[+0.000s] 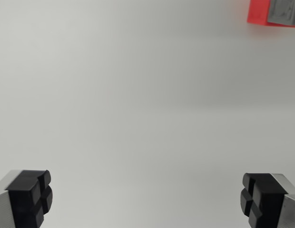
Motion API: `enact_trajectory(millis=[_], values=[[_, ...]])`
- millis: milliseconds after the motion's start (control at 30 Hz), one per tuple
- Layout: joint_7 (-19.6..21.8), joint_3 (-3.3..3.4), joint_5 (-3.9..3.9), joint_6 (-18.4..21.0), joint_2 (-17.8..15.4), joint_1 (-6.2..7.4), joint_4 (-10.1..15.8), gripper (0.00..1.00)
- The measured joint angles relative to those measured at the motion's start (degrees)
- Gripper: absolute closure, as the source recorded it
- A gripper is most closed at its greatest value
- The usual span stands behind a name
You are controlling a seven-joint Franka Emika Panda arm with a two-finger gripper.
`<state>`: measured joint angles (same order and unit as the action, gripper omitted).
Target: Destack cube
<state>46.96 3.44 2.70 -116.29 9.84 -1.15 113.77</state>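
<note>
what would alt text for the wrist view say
The open hand hovers over a bare pale surface with nothing between its black fingertips. A red cube with a grey block on it sits cropped at the top right corner.

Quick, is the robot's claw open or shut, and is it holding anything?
Gripper: open, fingers wide apart, holding nothing. The red and grey cubes sit far off at the wrist view's top right.
</note>
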Motion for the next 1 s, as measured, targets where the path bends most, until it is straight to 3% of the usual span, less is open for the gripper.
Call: enact_trajectory(millis=[533,1000], values=[[-0.03,0.00,0.00,0.00,0.09,-0.04,0.00,0.00],[-1.31,0.41,-0.05,-1.73,1.52,-1.03,-0.25,0.00]])
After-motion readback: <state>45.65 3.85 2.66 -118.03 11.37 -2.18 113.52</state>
